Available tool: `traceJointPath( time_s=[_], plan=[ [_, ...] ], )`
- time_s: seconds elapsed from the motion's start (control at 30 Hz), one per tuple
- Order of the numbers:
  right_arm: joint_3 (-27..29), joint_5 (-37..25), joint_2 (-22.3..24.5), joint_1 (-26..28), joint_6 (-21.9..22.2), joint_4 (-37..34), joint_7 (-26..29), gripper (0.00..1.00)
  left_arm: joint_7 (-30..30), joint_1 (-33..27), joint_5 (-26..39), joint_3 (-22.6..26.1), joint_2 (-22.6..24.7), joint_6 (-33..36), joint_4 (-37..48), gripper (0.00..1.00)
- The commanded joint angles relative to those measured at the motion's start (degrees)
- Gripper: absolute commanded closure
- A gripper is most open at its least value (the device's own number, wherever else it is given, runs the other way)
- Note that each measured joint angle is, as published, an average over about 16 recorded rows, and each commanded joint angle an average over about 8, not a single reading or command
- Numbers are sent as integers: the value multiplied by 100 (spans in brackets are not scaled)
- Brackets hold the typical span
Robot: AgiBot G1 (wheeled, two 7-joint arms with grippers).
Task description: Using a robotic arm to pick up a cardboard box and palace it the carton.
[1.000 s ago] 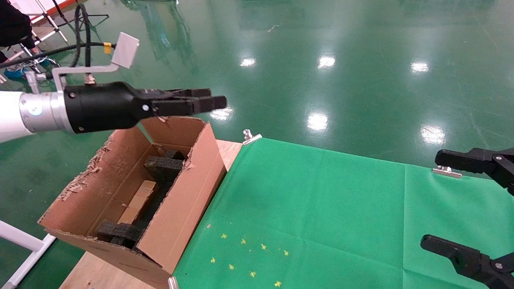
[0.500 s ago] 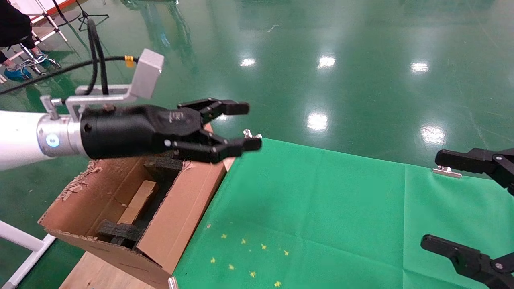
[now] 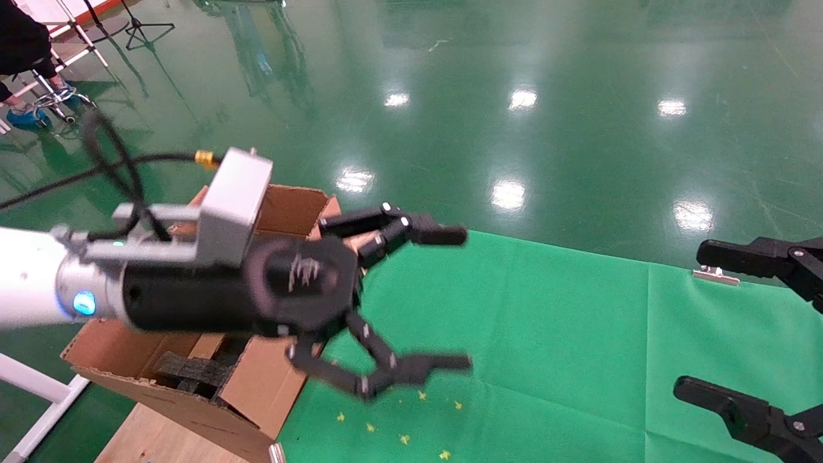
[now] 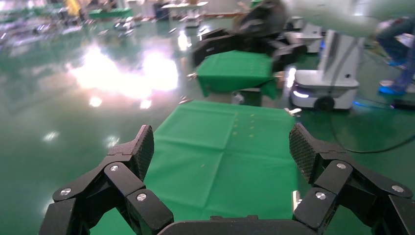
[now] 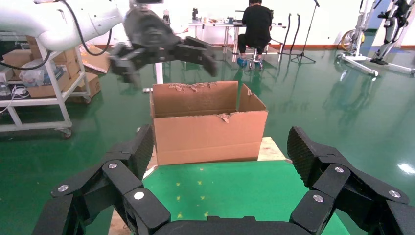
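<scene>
The robotic arm, my left one, reaches in from the left, white and silver with a blue light ring (image 3: pixel 83 302). Its left gripper (image 3: pixel 453 299) is open wide and empty, above the carton's right wall and the green cloth's edge. It is also open and empty in the left wrist view (image 4: pixel 221 147). The carton (image 3: pixel 257 392) stands at the table's left end with black foam (image 3: pixel 193 370) inside, and also shows in the right wrist view (image 5: pixel 210 132). The small cardboard box is hidden behind the arm. My right gripper (image 3: pixel 714 321) is open and empty at the right edge.
A green cloth (image 3: pixel 546 334) with small yellow star marks (image 3: pixel 398 418) covers the table, held by metal clips (image 3: pixel 715 275). Bare wood (image 3: pixel 154 437) shows under the carton. A white frame (image 3: pixel 32 386) stands at lower left. A shelf cart (image 5: pixel 39 98) stands behind.
My left gripper has swung from above the carton's far end rightward and nearer, turning at the wrist, and its fingers now stand spread wide. The right gripper has not moved.
</scene>
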Motion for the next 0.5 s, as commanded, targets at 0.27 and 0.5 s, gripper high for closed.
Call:
traceJointPath(
  time_s=[0.27,0.5],
  plan=[
    [0,0,1,-1,1,-1,0,0,227,371,-229,-181,-1,-12,-514,0],
    [0,1,1,-1,1,-1,0,0,192,297,-187,-147,-2,-13,-408,0]
  ],
)
